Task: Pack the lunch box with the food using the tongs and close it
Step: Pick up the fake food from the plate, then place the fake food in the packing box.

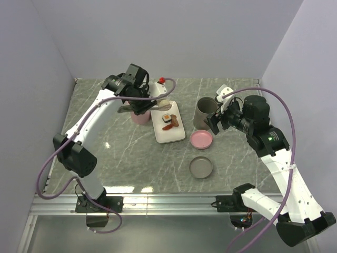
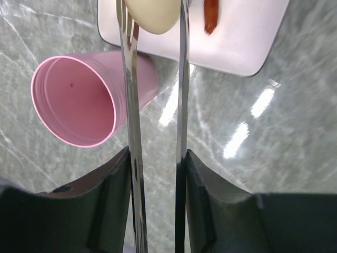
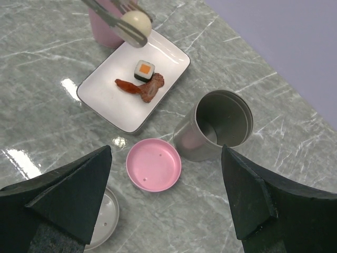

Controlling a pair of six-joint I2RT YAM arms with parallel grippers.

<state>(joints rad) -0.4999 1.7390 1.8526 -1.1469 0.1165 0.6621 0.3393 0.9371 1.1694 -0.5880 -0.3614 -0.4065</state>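
My left gripper (image 2: 155, 163) is shut on the silver tongs (image 2: 131, 105), one arm against each finger. The tong tips pinch a pale cream ball (image 2: 152, 13) over the far end of the white plate (image 2: 237, 42). In the top view the ball (image 1: 165, 104) hangs just right of the left gripper (image 1: 139, 103). A rice roll (image 3: 144, 70) and a reddish-brown meat strip (image 3: 142, 88) lie on the plate (image 3: 105, 100). The lunch box's open pink container (image 2: 79, 100) stands left of the plate. My right gripper (image 3: 166, 153) hangs open and empty above the pink lid (image 3: 154, 164).
An open grey container (image 1: 205, 113) stands right of the plate (image 1: 171, 136), close to my right gripper (image 1: 218, 118). The pink lid (image 1: 201, 139) and a grey lid (image 1: 201, 167) lie in front of it. Walls close off the table's left, back and right.
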